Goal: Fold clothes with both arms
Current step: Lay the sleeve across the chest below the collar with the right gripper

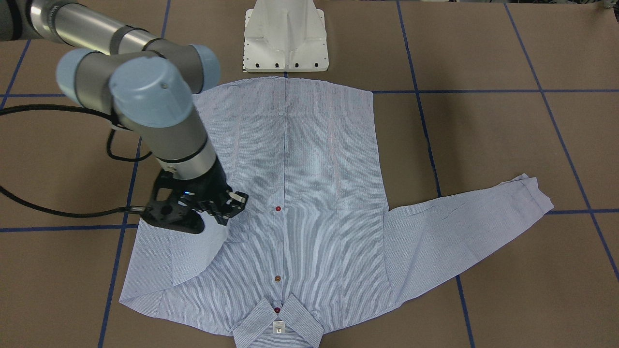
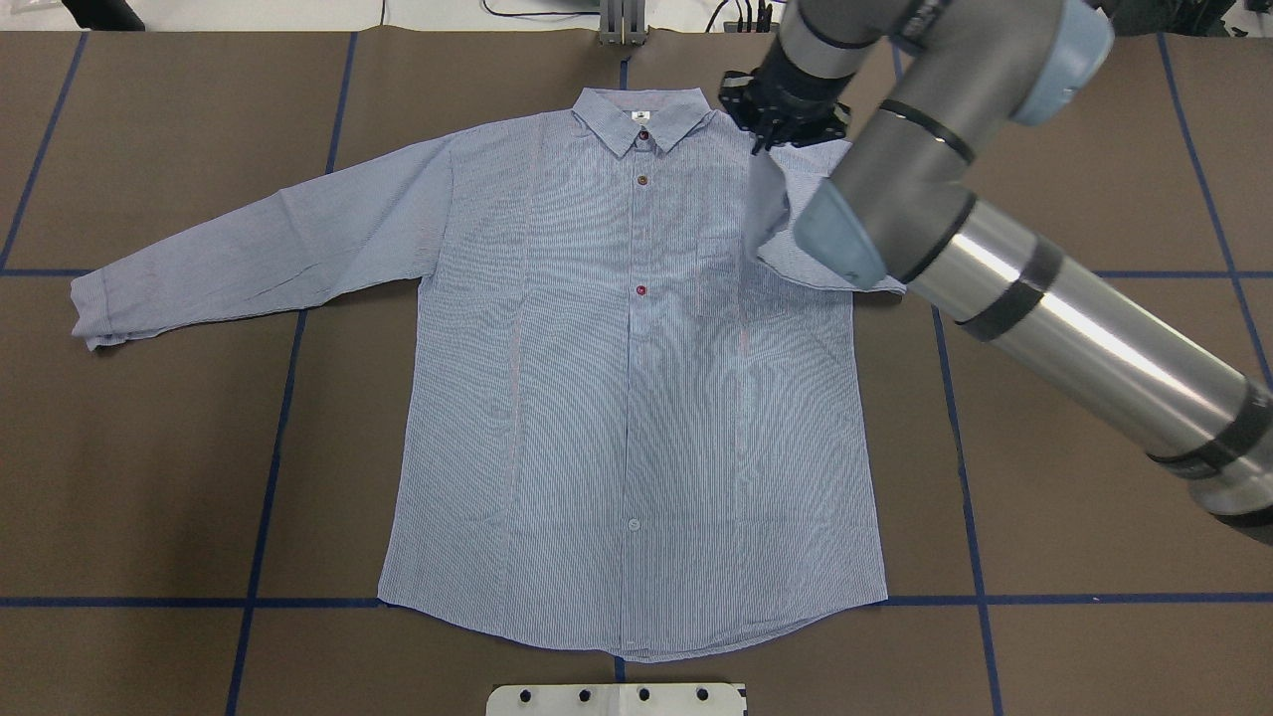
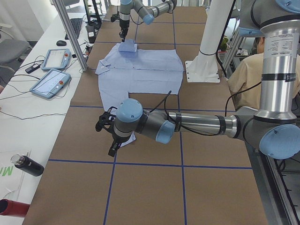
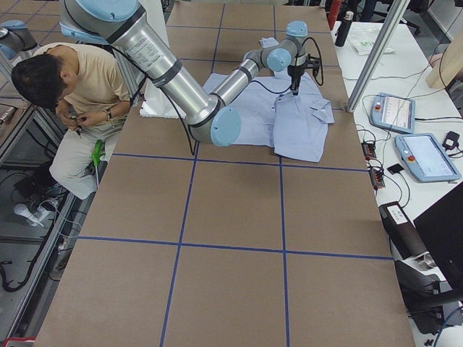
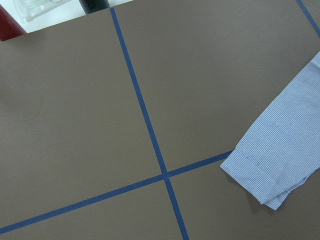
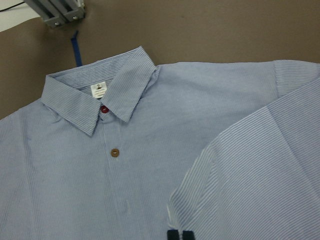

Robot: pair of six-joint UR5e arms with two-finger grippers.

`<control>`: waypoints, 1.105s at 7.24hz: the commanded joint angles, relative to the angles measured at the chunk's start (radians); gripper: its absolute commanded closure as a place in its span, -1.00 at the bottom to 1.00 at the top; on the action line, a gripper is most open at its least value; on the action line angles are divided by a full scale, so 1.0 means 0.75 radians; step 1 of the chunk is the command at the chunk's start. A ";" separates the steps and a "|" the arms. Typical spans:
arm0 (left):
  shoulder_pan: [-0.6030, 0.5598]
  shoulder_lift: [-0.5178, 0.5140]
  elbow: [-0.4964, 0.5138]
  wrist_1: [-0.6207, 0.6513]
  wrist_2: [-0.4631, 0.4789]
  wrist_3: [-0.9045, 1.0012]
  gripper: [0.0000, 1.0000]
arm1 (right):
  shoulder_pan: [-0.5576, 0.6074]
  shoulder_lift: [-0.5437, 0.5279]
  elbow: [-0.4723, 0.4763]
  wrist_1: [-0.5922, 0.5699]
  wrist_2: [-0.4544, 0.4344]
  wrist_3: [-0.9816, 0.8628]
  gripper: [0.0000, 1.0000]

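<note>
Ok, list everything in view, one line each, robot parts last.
table: one, brown with blue tape lines, under everything
shirt: one, blue-and-white striped, flat on the table, one sleeve folded over its chest
pedestal: one, white, by the shirt's hem
control tablets: two, grey, on the side bench
bottle: one, black, side bench
person: one, beige top, seated beside the robot
right arm: one, silver, over the shirt; right tool shut on the folded sleeve
left arm: one, silver, low near the outstretched cuff; left tool state unclear

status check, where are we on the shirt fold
Right gripper shut on sleeve, folded over shirt front. Left gripper by other cuff, state unclear. Nothing seen in the way.
</note>
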 commanded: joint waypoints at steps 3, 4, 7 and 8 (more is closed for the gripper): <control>-0.001 -0.001 -0.001 0.000 0.002 0.000 -1.00 | -0.152 0.217 -0.301 0.216 -0.113 0.013 1.00; -0.001 0.001 0.001 0.000 0.002 0.000 -1.00 | -0.161 0.231 -0.303 0.218 -0.119 0.024 1.00; -0.001 0.003 0.005 -0.002 0.004 -0.002 -1.00 | -0.200 0.297 -0.446 0.387 -0.125 0.119 1.00; -0.001 0.003 0.007 0.000 0.004 -0.002 -1.00 | -0.204 0.301 -0.477 0.426 -0.141 0.132 1.00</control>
